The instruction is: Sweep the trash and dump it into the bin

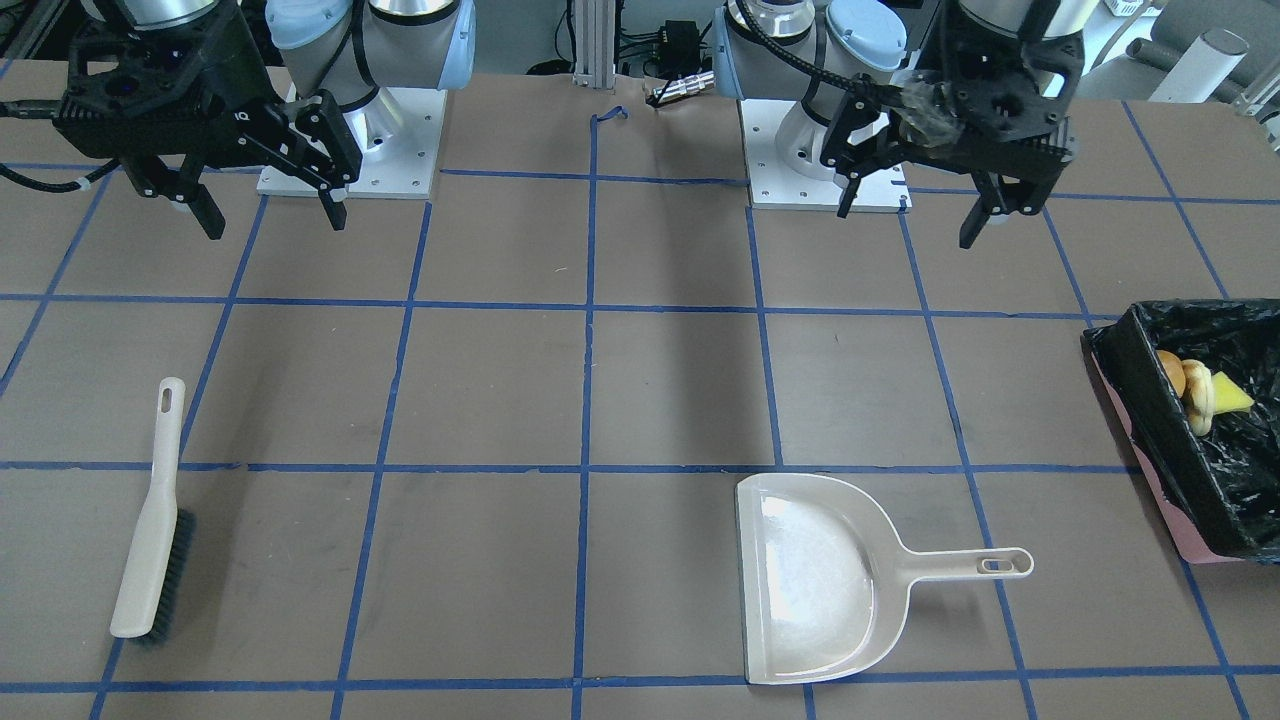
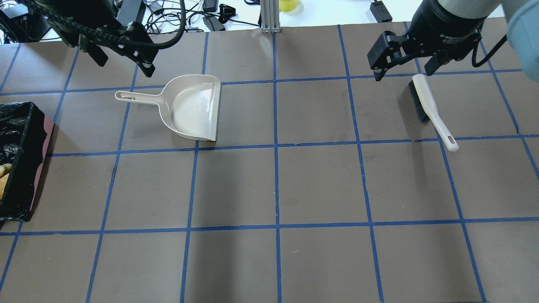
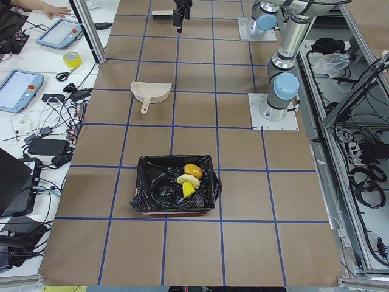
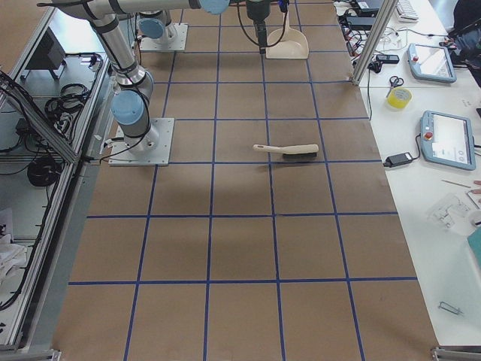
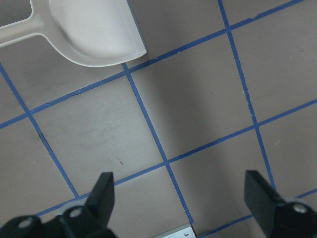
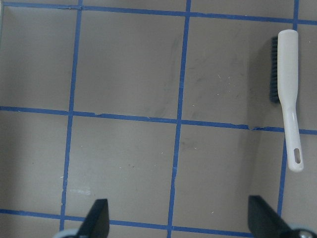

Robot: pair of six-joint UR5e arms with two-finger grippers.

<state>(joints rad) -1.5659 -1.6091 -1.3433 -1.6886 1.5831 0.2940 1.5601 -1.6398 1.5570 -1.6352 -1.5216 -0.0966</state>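
The bin (image 1: 1146, 420), lined with black plastic, stands at the table end on my left; it also shows in the overhead view (image 2: 25, 126) and the exterior left view (image 3: 152, 182). Inside lie the potato (image 1: 1169, 364), the croissant-like bread (image 1: 1198, 398) and the yellow sponge (image 1: 1230, 394), also seen as the potato (image 3: 193, 170), the bread (image 3: 188, 180) and the sponge (image 3: 188, 190). My left gripper (image 1: 908, 222) (image 2: 125, 67) (image 5: 181, 191) is open and empty, raised near its base. My right gripper (image 1: 275, 225) (image 2: 402, 73) (image 6: 181, 213) is open and empty, raised too.
A beige dustpan (image 1: 820, 580) (image 2: 193, 107) (image 5: 94, 34) lies empty on the table on my left side. A beige hand brush (image 1: 150, 530) (image 2: 429, 103) (image 6: 287, 89) lies on my right side. Blue tape marks a grid on the brown table.
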